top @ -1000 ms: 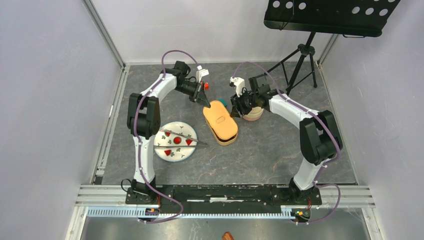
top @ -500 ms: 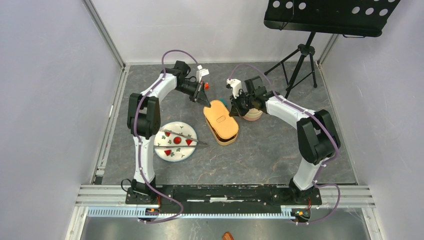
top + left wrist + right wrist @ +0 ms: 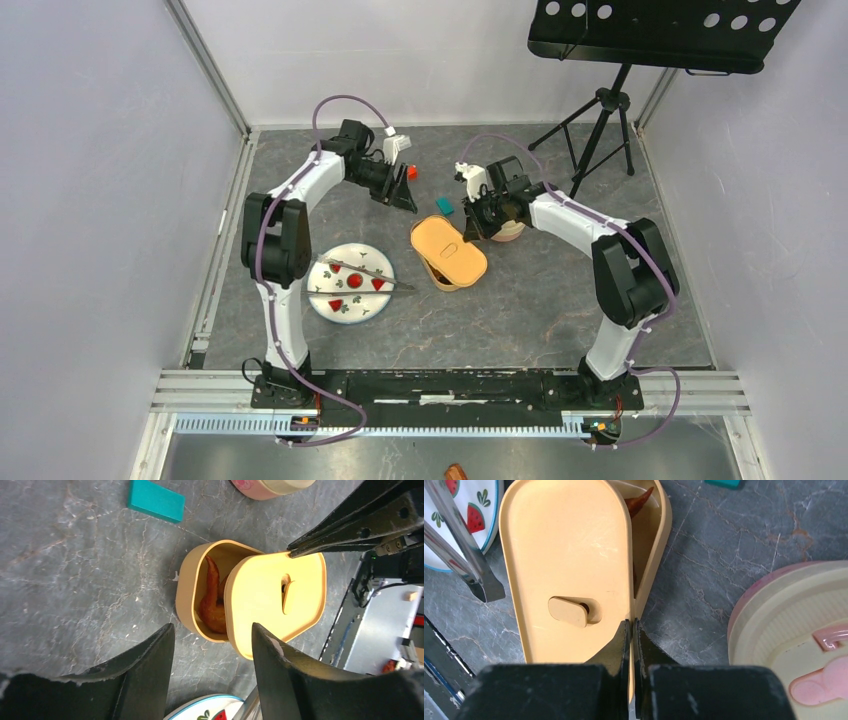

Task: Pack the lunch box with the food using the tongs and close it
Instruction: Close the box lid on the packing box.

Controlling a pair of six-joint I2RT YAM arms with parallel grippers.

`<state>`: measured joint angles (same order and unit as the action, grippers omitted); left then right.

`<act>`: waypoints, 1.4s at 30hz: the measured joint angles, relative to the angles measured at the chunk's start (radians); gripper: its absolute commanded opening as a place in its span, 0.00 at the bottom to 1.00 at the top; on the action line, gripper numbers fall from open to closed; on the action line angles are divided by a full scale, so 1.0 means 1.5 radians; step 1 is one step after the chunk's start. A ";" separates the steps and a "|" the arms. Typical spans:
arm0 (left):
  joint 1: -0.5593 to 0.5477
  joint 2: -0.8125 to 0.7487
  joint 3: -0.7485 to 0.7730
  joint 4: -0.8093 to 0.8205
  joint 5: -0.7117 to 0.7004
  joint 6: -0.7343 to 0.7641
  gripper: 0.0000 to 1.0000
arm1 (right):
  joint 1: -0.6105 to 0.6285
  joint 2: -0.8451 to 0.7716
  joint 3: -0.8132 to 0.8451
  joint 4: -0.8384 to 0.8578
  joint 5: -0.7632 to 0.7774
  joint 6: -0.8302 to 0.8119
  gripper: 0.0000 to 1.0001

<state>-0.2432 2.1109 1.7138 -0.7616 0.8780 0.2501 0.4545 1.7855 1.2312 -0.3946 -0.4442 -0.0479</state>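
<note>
The tan lunch box (image 3: 440,272) stands mid-table with its lid (image 3: 569,570) lying skewed over it, so one side gapes. Orange-brown fried food (image 3: 210,605) shows inside. My right gripper (image 3: 630,626) is shut on the lid's edge, seen from above at the lid's far right (image 3: 478,222). My left gripper (image 3: 212,628) hangs open above the table just beyond the box's far-left end (image 3: 408,203), holding nothing. The tongs (image 3: 365,272) lie across the plate (image 3: 322,305) beside small red wedges (image 3: 354,281).
A teal cube (image 3: 445,205) and a red cube (image 3: 411,172) lie behind the box. A cream-lidded round container (image 3: 508,232) sits right of my right gripper. A black tripod (image 3: 600,120) under a music stand occupies the back right.
My left gripper let go of the lid's far end, opened and drew back. My right gripper shut on the lid's edge, and the lid swung askew, uncovering part of the box.
</note>
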 measured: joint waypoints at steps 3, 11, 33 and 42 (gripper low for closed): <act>0.001 -0.025 -0.019 0.025 -0.025 0.000 0.64 | 0.000 0.009 0.006 -0.011 0.014 0.024 0.00; 0.001 -0.085 -0.127 0.122 -0.070 -0.013 0.66 | 0.001 0.008 0.006 -0.015 0.063 0.113 0.00; -0.001 -0.135 -0.215 0.217 -0.098 -0.024 0.67 | 0.040 -0.014 -0.056 0.098 0.136 0.214 0.00; -0.001 -0.148 -0.223 0.218 -0.098 -0.024 0.67 | 0.067 -0.040 -0.067 0.077 0.182 0.214 0.00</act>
<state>-0.2447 1.8893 1.3796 -0.4343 0.7303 0.2146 0.5556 1.7252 1.1309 -0.2790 -0.1711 0.2726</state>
